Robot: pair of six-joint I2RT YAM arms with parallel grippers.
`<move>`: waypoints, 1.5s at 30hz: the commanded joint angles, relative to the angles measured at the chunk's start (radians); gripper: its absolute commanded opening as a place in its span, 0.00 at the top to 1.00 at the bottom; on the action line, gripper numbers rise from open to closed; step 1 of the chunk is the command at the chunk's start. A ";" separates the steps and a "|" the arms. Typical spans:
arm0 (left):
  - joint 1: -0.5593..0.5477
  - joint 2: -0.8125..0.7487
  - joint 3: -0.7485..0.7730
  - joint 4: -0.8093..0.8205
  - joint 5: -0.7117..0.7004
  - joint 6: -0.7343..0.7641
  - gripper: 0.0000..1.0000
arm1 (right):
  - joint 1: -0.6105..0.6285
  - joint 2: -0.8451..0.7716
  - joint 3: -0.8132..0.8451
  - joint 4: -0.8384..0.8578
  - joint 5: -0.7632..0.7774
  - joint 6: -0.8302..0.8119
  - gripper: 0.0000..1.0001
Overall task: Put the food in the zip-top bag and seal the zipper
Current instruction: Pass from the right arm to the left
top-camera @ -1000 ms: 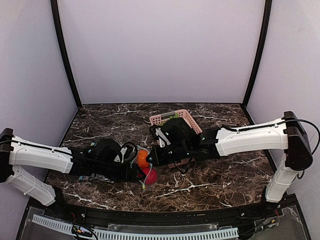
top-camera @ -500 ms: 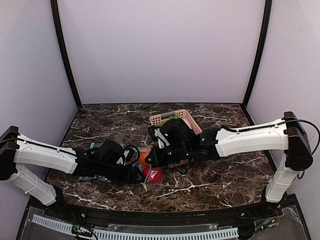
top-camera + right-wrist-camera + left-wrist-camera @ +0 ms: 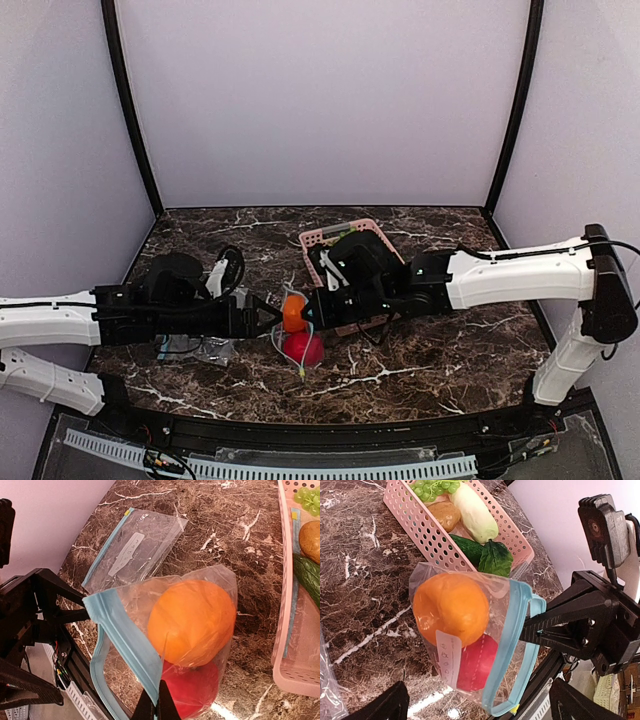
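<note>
Presently the zip-top bag (image 3: 427, 572) is held up by one edge over the dark veined marble table (image 3: 430, 360); whether its bottom rests there is unclear. Thin clear crinkled film, white label (image 3: 449, 652) on the face. Inside, a round matte orange fruit (image 3: 451, 609) sits against a glossy red fruit (image 3: 477, 662). Along the mouth the zipper (image 3: 512, 645), a soft light blue strip, curves apart, unsealed. On the right gripper (image 3: 159, 700), fingers pinched together on the bag's edge by the strip. On the left gripper (image 3: 262, 317), fingers spread wide, nothing grasped; one tip near the strip's corner, contact hard to judge. A second flat bag (image 3: 135, 545) lies alongside. The pink slatted basket (image 3: 415, 527), cut off by the frame, holds grapes (image 3: 432, 486) and other pieces
</note>
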 commanded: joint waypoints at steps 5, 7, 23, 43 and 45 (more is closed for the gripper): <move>0.001 0.010 -0.037 0.030 0.086 -0.045 0.05 | -0.013 -0.034 -0.009 -0.008 0.021 -0.011 1.00; 0.001 0.028 -0.028 0.058 0.106 -0.045 0.05 | -0.012 -0.030 -0.007 -0.008 0.021 -0.010 1.00; 0.001 0.166 0.068 0.038 0.096 -0.024 0.77 | -0.012 -0.012 0.010 -0.014 0.011 -0.013 1.00; 0.079 0.097 -0.014 0.114 0.123 -0.117 0.99 | -0.180 -0.119 0.092 -0.295 0.104 -0.201 0.23; 0.104 0.090 -0.018 0.114 0.132 -0.119 0.99 | -0.234 -0.102 0.107 -0.310 0.074 -0.235 0.23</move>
